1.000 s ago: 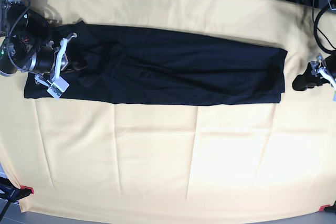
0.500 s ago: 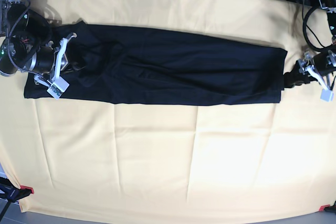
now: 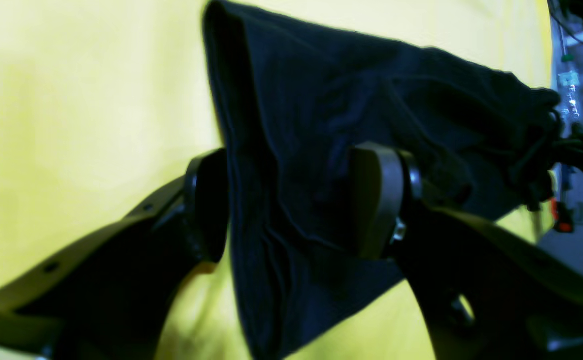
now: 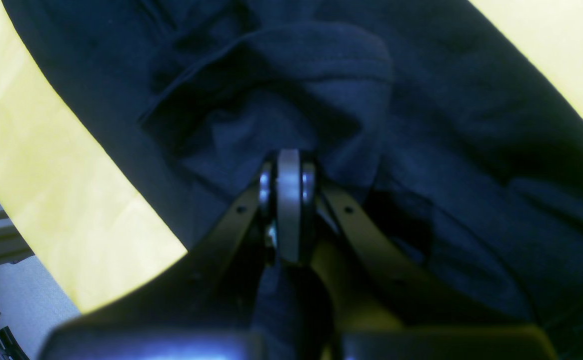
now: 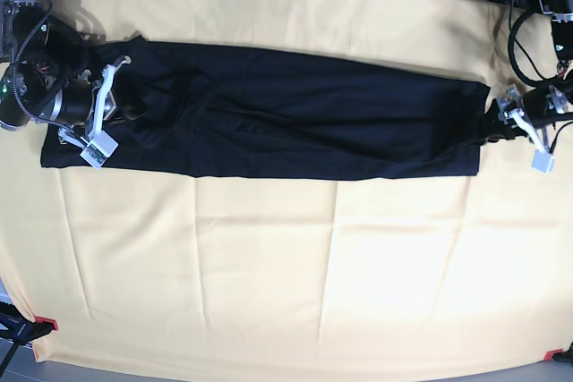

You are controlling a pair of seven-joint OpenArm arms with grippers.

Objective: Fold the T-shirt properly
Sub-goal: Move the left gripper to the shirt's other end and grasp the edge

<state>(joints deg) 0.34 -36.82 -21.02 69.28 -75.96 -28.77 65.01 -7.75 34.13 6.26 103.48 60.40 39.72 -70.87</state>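
While flat, T-shirt [image 5: 340,114] lies crosswise.

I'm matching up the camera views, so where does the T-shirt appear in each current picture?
Left wrist: T-shirt, centre to upper right.
Right wrist: across most of the picture.
Base: a wide band across the upper half.
Shared landmark: the pale yellow cloth beneath it.
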